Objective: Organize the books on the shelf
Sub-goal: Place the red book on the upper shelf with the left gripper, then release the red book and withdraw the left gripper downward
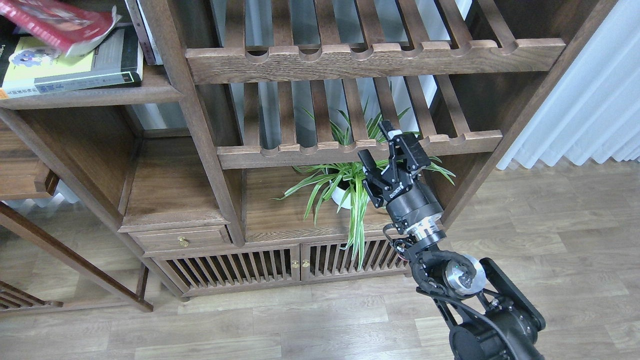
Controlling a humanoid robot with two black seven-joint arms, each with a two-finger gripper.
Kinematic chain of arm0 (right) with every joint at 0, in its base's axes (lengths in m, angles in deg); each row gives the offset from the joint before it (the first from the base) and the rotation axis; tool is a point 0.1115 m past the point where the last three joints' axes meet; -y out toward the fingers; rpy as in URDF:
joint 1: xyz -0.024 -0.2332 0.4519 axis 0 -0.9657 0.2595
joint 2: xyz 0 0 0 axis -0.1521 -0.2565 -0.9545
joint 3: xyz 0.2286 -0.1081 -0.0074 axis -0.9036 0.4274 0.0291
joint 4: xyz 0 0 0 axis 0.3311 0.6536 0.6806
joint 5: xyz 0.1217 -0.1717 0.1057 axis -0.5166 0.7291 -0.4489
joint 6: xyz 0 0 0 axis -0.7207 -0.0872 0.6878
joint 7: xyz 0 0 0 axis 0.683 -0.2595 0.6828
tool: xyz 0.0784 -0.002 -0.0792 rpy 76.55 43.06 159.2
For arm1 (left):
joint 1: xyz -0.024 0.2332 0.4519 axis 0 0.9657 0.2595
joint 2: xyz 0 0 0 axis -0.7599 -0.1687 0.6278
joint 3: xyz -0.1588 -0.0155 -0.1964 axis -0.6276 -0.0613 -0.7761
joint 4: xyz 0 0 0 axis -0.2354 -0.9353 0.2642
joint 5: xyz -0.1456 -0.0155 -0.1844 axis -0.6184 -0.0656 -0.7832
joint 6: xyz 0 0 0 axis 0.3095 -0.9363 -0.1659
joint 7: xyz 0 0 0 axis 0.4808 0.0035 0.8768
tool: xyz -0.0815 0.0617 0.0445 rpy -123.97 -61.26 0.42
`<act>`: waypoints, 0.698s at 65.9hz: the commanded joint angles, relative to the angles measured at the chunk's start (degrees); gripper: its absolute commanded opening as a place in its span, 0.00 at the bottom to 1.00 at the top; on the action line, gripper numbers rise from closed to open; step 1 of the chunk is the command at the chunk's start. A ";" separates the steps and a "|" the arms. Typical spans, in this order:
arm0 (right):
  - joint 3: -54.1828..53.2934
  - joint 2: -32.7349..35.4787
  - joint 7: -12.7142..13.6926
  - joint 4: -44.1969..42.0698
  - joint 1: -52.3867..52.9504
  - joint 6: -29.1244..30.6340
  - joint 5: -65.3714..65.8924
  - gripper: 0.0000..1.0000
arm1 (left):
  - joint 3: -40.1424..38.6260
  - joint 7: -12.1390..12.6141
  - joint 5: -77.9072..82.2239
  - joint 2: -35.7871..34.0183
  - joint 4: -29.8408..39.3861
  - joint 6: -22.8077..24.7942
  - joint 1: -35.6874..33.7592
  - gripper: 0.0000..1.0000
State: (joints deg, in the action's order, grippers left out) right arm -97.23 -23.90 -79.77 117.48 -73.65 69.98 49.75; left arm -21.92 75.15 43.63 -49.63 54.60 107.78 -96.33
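The shelf (107, 93), a dark brown plank, sits at the top left. A yellow-green book with a dark grey border (70, 64) lies flat on it. A thick dark red book (52, 21) is moving, tilted, above it, blurred and cut off by the frame edge. A pale book (146, 31) stands upright against the post to their right. My right gripper (378, 146) is open and empty, raised in front of the lower slatted rack, far to the right of the books. My left gripper is out of view.
Two slatted racks with scalloped rails (375, 57) fill the middle bay. A spider plant in a white pot (342, 192) stands just left of my right gripper. Below are a drawer (182, 239) and slatted cabinet doors (280, 267). A white curtain (590, 100) hangs at the right.
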 commanded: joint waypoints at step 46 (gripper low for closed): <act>0.00 -0.01 0.00 0.01 -0.57 0.37 0.00 0.88 | -7.37 -1.84 -7.40 22.66 23.96 0.03 26.25 0.68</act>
State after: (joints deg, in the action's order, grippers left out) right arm -97.35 -23.91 -79.77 117.49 -74.27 70.37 49.75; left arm -29.27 73.30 36.09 -28.82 78.50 107.80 -71.04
